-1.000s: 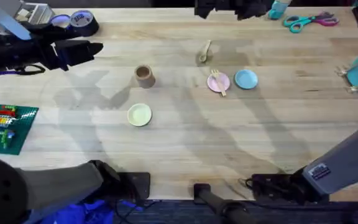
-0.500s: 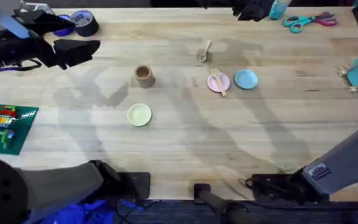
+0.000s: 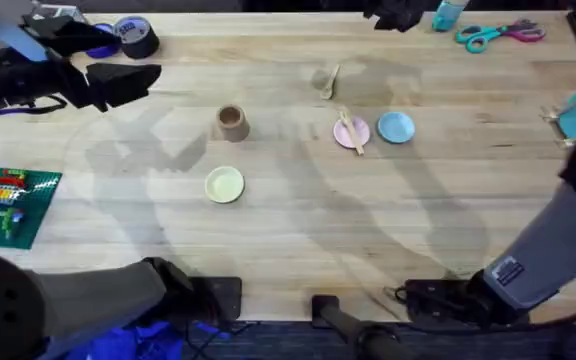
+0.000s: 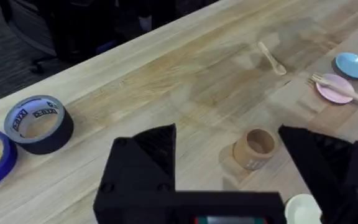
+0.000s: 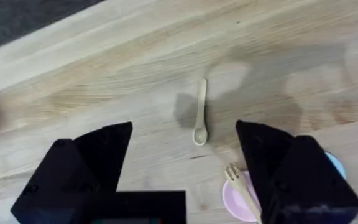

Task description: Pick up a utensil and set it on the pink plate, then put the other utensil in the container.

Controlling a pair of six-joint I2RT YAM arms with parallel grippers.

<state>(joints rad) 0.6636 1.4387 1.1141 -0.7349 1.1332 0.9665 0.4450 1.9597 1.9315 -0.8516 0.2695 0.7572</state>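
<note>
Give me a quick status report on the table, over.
Left gripper open, empty, near the container. Right gripper open, empty, above the spoon. Fork already on the pink plate; spoon lies on the table, path to the container unobstructed.

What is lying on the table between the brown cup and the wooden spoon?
Nothing: in the overhead view, the stretch from the cup to the spoon is bare wooden table. The left wrist view shows the same bare wood.

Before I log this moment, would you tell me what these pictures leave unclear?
- Pink plate, right wrist view: partly cut off by the bottom edge and hidden by a finger.
- Container, overhead: too small to see inside.
- Right gripper, overhead: dark, cut by the top edge.
- Fork tines, overhead: too small.
</note>
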